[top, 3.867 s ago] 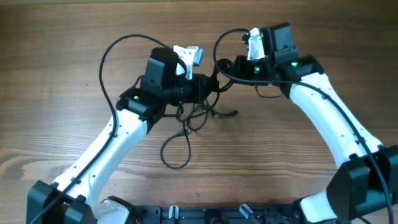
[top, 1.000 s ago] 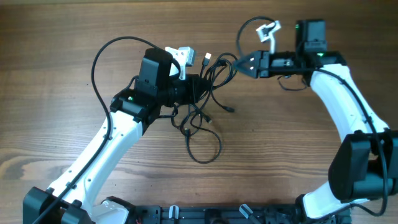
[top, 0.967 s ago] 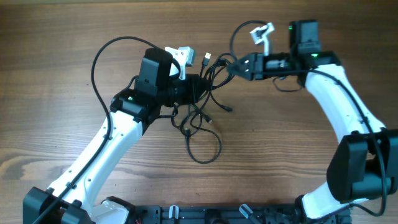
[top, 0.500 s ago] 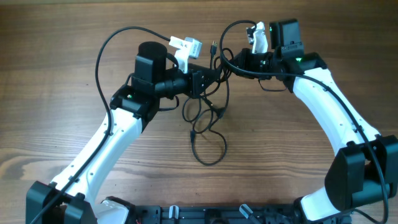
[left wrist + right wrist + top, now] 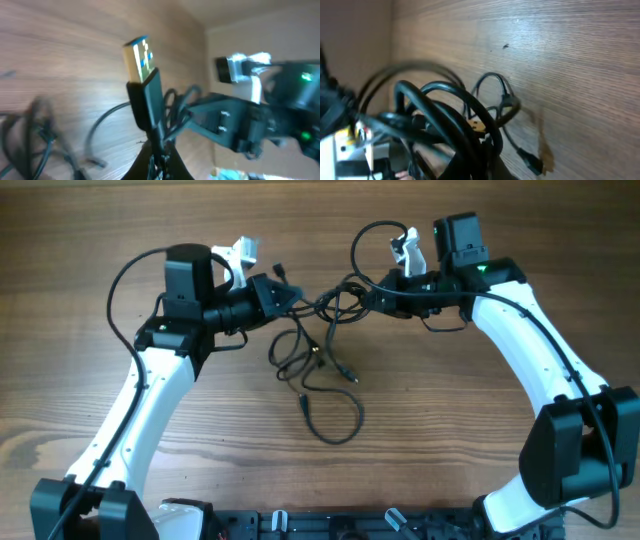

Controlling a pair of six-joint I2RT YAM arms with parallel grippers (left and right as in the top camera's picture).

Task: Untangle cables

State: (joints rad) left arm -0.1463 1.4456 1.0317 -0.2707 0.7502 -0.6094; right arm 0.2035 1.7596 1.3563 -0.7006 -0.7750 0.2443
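Note:
The black cables (image 5: pixel 325 345) hang as a loose tangle between my two grippers, with a long loop (image 5: pixel 335 420) trailing onto the wooden table. My left gripper (image 5: pixel 277 290) is shut on one cable just below its USB plug (image 5: pixel 141 60), which sticks up from the jaws. My right gripper (image 5: pixel 372 292) is shut on a bunch of cable loops (image 5: pixel 455 125). A knot of cords (image 5: pixel 333 302) is stretched in the air between the grippers. In the right wrist view a small plug end (image 5: pixel 530 162) lies on the table.
The wooden table (image 5: pixel 480 430) surrounds the tangle. Thicker black wires arc from each arm, left (image 5: pixel 125 270) and right (image 5: pixel 365 235). The arm bases stand at the front edge (image 5: pixel 330 525).
My left gripper has pulled left and away from the right one with its cable. The tangle has stretched out between the grippers. The right gripper has stayed almost still.

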